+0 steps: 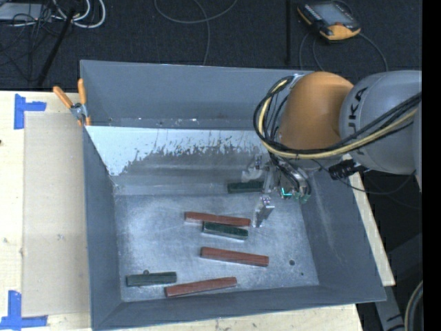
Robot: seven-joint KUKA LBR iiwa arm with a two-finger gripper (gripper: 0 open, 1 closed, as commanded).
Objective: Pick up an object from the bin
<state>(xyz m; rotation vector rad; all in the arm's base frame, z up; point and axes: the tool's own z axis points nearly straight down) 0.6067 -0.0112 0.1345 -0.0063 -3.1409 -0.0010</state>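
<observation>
1. Light falls from above, and the inside of the bin [207, 81] is moderately bright.
2. A pale glare streaks the bin's back slope [158, 140], strongest towards its left.
3. The orange cover [313, 112] carries a soft sheen.
4. Beneath the arm [389, 119], the bin's right wall [334, 216] lies in shade.
5. The dark floor [207, 19] behind the bin is dim.
</observation>
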